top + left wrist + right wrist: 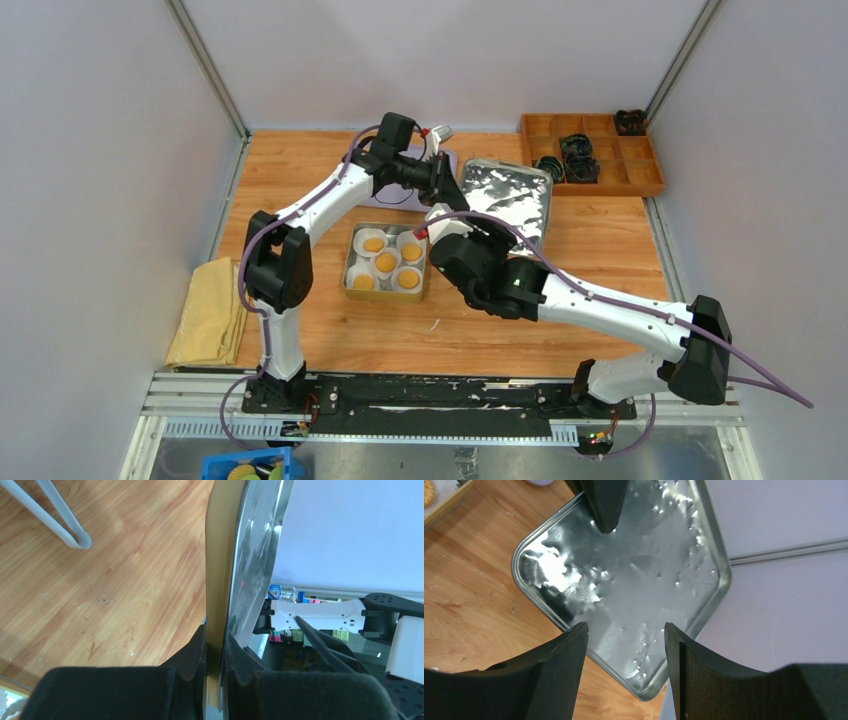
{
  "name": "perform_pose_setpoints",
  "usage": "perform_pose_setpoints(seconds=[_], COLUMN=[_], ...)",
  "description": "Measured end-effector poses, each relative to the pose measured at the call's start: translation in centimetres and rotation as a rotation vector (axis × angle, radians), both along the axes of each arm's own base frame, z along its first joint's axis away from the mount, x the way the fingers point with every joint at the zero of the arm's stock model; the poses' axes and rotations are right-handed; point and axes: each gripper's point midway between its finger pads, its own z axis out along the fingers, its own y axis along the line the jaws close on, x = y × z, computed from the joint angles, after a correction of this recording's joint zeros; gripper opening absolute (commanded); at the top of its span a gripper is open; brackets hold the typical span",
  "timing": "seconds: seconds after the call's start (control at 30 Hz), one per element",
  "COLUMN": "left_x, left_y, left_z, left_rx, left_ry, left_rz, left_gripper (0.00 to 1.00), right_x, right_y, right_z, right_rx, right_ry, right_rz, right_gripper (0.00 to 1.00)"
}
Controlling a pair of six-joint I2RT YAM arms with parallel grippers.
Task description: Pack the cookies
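Left gripper (216, 636): jaws clamped on one thin edge of the silver lid (634, 590), which is held tilted. Risk: with so narrow a bite the lid could swing or slip out. Right gripper (626, 630): jaws open over the lid, apparently not touching it. Cookies (373, 243) sit in white liners inside the open tin (347, 275); the wooden tray (610, 189) holds dark items.

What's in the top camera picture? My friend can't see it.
The left pincer grips the edge of a shiny metal lid, and the right pincer hovers open near it. Close by on the wooden table, an open tin holds five cookies in white paper cups.
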Motion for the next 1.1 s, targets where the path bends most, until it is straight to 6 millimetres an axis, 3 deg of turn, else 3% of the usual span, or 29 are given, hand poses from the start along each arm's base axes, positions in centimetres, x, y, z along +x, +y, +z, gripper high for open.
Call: perform_pose_setpoints(seconds=[0.17,0.3,0.57,0.83,1.1], left_x=[-0.4,-0.5,0.2,1.2,-0.5], left_y=[0.6,0.9,1.7,2.1,3.0], left_z=[1.6,1.9,2.5,4.4,1.9], left_rx=[0.001,0.008,0.0,-0.018,0.01], left_ry=[-0.051,-0.064,-0.057,-0.101,-0.039], left_rz=[0.004,-0.001,0.02,0.035,0.044], left_gripper=[0.0,0.0,0.0,0.0,0.0], right_x=[-0.3,-0.9,-3.9,-3.8,-2.9], right_y=[0.3,1.0,3.6,3.2,3.0], right_z=[-0.5,-0.5,-2.2,-3.2,-4.7], right_rx=[0.028,0.048,0.048,0.005,-0.081], right_ry=[0.009,0.01,0.057,0.053,0.038], right_rz=[0.003,0.02,0.108,0.064,0.014], right_gripper=[0.62,0.62,0.62,0.62,0.59])
